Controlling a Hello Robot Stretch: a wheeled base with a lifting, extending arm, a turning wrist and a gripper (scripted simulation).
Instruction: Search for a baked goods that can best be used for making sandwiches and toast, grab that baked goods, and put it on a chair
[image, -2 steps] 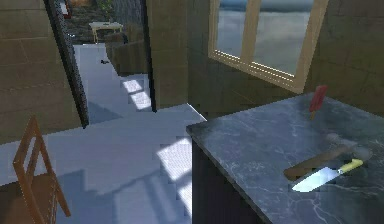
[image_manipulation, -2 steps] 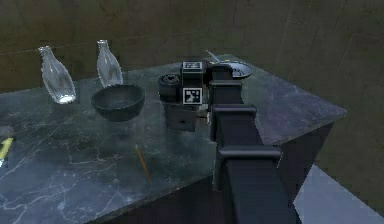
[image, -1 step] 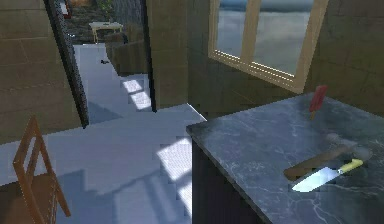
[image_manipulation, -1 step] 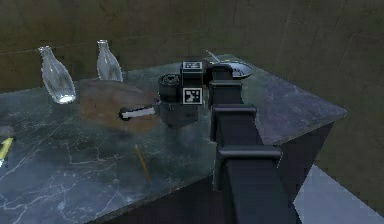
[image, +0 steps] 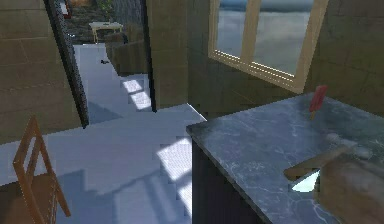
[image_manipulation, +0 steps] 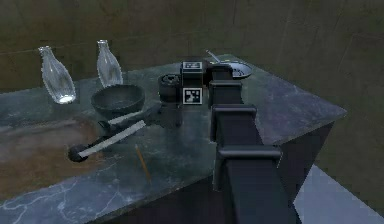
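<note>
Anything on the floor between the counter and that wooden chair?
Nothing visible: bare floor lies between the counter and the chair at the forward view's lower left. The gripper is above the countertop near a dark bowl and a utensil; whether it holds anything cannot be told.

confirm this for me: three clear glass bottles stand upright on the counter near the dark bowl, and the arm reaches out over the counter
Not quite: the arm side view shows two clear glass bottles, not three, one left of the other. They do stand upright on the counter near the dark bowl, and the arm reaches out over the counter.
</note>
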